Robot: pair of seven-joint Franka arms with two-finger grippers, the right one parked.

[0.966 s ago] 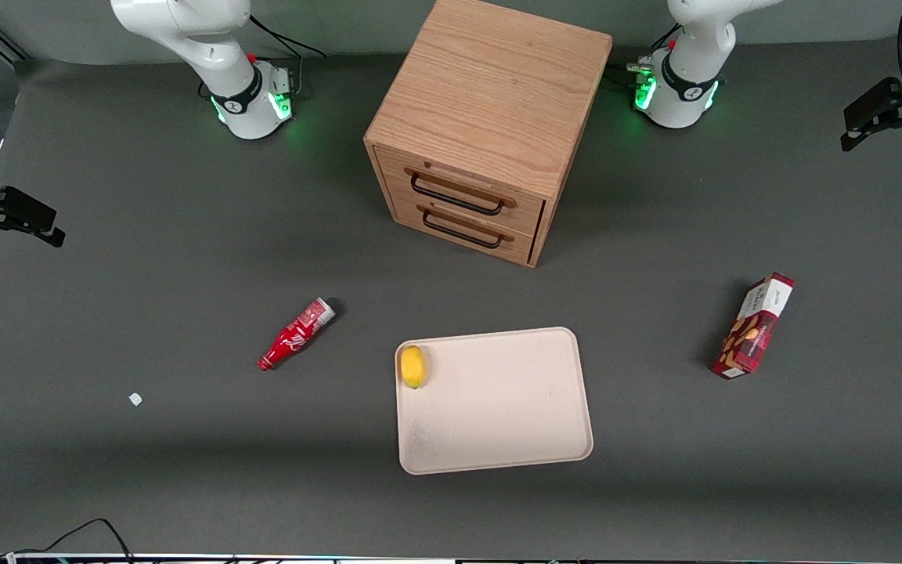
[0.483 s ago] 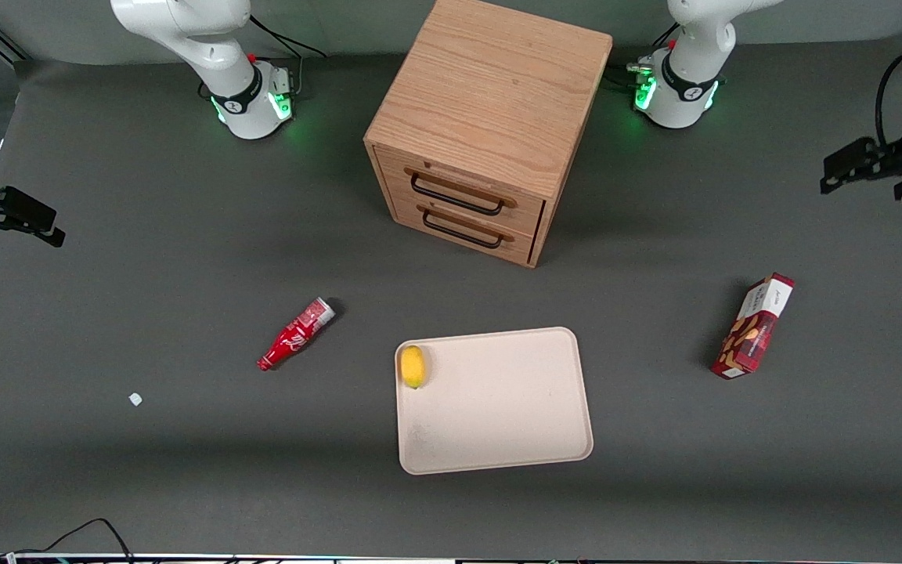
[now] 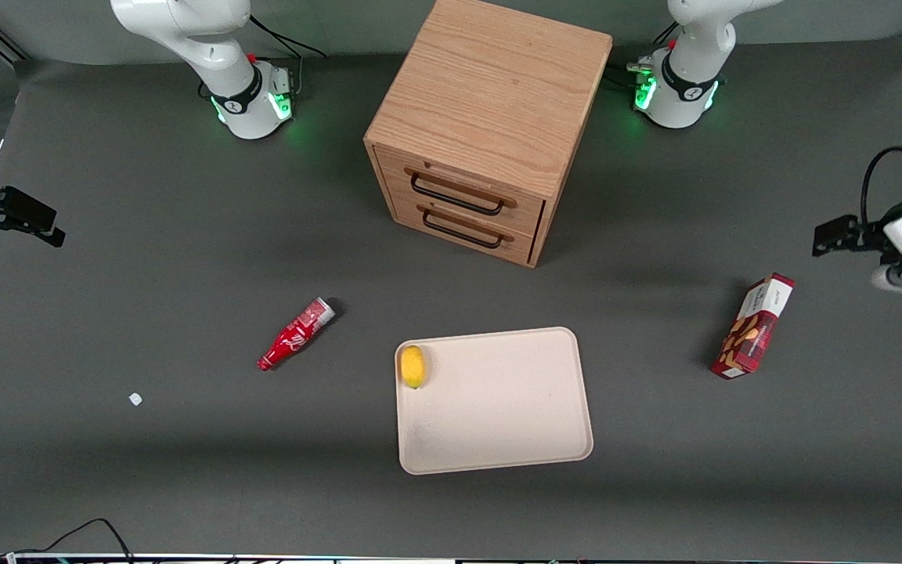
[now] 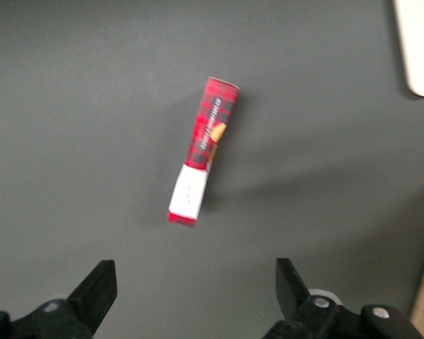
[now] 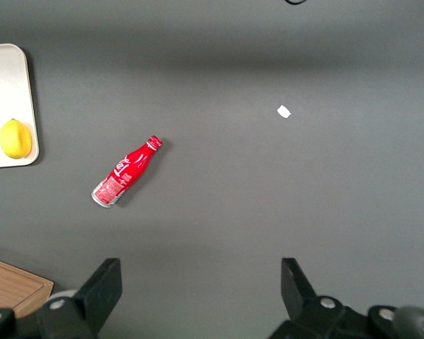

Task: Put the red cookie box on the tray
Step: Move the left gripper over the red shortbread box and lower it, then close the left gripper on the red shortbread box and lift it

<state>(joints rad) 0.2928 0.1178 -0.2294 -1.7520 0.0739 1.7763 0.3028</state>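
The slim dark-red cardboard cookie box (image 3: 754, 326) lies on the grey table toward the working arm's end, well apart from the flat beige tray (image 3: 498, 439). The black two-finger gripper (image 4: 196, 291), spread wide and empty, hovers above it. Misaligned fingers could shove the light carton aside.

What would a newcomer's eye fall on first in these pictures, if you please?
Probably the big oak two-drawer cabinet, standing farther from the front camera than the flat beige tray, which holds a yellow lemon. Next, the slim dark-red cookie box on the grey table toward the working arm's end, the open left gripper hovering above it.
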